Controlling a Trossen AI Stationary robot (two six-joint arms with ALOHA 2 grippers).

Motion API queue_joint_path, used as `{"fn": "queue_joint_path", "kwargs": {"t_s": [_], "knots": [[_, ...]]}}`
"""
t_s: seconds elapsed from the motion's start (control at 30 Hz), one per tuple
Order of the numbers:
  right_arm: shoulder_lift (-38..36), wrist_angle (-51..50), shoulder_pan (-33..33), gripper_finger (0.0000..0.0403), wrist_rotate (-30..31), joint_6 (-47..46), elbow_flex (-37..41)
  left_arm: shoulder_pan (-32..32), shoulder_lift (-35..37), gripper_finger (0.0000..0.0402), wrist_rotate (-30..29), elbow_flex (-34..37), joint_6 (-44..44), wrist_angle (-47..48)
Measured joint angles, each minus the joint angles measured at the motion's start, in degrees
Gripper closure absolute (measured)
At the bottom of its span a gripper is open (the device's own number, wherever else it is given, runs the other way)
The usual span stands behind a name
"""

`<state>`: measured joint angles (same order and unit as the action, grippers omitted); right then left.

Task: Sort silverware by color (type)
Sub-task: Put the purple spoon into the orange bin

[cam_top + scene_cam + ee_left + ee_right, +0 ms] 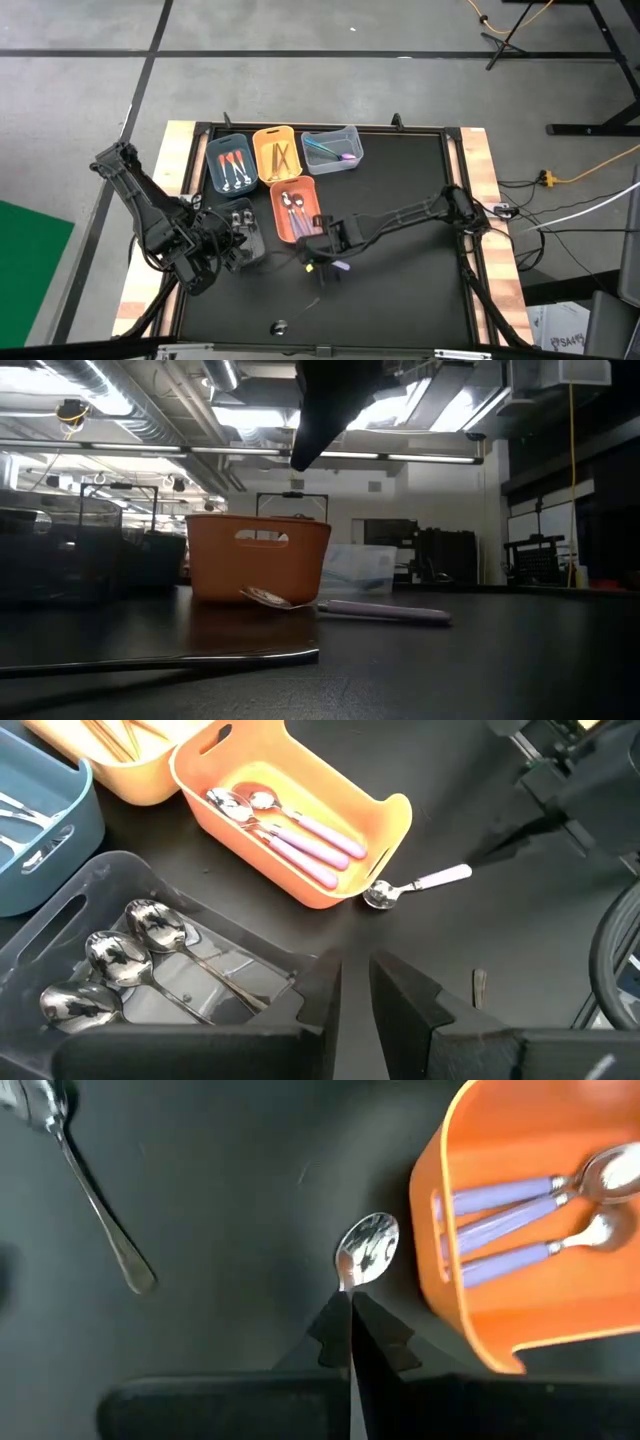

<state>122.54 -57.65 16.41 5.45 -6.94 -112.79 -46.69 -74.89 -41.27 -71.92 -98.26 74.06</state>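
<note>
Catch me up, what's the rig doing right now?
It's sorting silverware into bins by type. The right gripper is shut, well above the table, over a pink-handled spoon that lies beside the orange bin, where matching spoons already sit. It isn't gripping the handle. The left gripper is at the dark bin of all-silver spoons, holding nothing. One more silver spoon lies loose on the table.
</note>
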Motion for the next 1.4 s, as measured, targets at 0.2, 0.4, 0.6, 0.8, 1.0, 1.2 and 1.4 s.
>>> {"fn": "queue_joint_path", "kwargs": {"t_s": [0.2, 0.4, 0.6, 0.8, 1.0, 1.2, 1.4], "knots": [[0.1, -1.3, 0.9, 0.0384, 0.2, -8.1, 0.0, 0.0, 0.0, 0.0351, 0.0, 0.0, 0.0, 0.0], [2.9, -1.8, 0.9, 0.0314, -1.0, -16.6, 0.0, 0.0, 0.0, 0.0351, 0.3, 0.0, 0.6, 0.0], [5.1, -2.1, 0.8, 0.0266, -1.5, -18.6, 0.0, 0.0, 0.0, 0.0351, 0.3, 0.1, 2.7, -0.2], [6.0, -2.6, 0.8, 0.0253, 0.2, -18.8, 0.0, 0.0, 0.0, 0.0351, 0.3, 0.1, 2.9, -0.2], [7.9, -2.2, 0.8, 0.0253, 0.1, -18.8, 0.4, 0.0, 0.0, 0.0351, 0.3, 0.1, 3.0, -0.2], [8.1, -1.9, 0.7, 0.0253, 1.2, -21.2, 3.2, 0.0, 0.0, 0.0351, 0.2, 0.1, 4.8, -0.5], [8.1, 0.1, 0.4, 0.0253, 1.9, -21.7, 7.0, 0.0, 0.0, 0.0351, 0.2, 0.1, 5.0, -0.6]]}}
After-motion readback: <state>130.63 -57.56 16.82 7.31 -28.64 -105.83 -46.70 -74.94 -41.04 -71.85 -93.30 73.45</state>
